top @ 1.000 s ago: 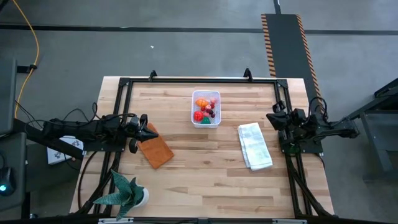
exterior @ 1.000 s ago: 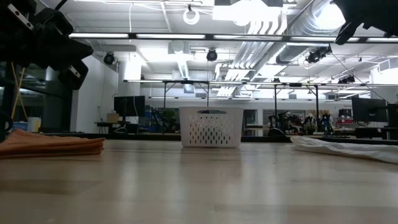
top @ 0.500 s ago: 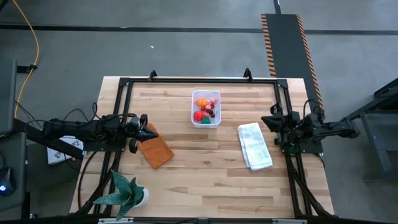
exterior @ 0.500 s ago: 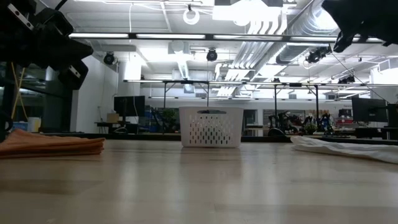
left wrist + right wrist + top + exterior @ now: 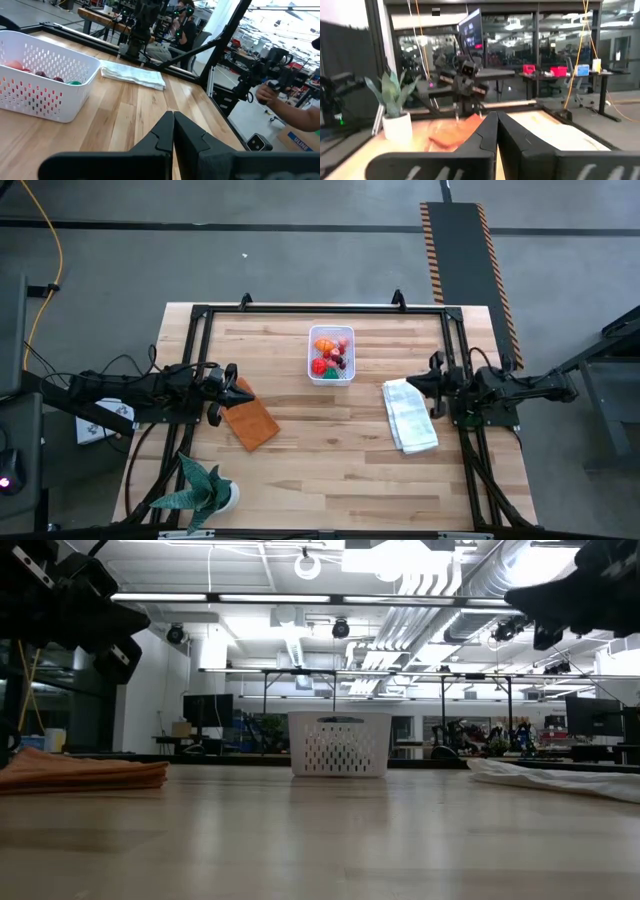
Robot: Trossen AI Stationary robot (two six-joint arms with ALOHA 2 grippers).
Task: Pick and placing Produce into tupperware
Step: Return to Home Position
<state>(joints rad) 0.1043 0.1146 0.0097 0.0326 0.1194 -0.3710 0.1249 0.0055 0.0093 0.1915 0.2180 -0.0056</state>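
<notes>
Desk (image 5: 330,460): pale wood planks inside a black frame.

Tub (image 5: 331,355): white, perforated walls, upright toward the far middle of the desk, apart from both arms. Unmoved since a second ago.

Produce (image 5: 328,356): all of it lies inside the tub. An orange piece (image 5: 323,344) sits at the far end, a red ball (image 5: 319,365) and a green piece (image 5: 330,373) at the near end, dark berries (image 5: 340,360) along one side. None lies on the bare desk. The pile looks the same as a second ago.

Left gripper (image 5: 238,392): at the left edge of the desk, over the corner of the orange-brown mat (image 5: 250,422). Jaws pressed together with nothing between them, as its wrist view shows. Position unchanged.

Right gripper (image 5: 415,384): at the right side, its tip now over the far corner of the folded cloth (image 5: 410,415). A second ago it sat farther out by the desk frame; it has since swung inward, and in the low view the arm has come lower into the top right corner. Jaws closed and empty.

Plant (image 5: 200,485): green, spiky, white pot, near left corner. Unmoved.

Person's hand (image 5: 272,92): beyond the desk, seen from the left wrist view only.
</notes>
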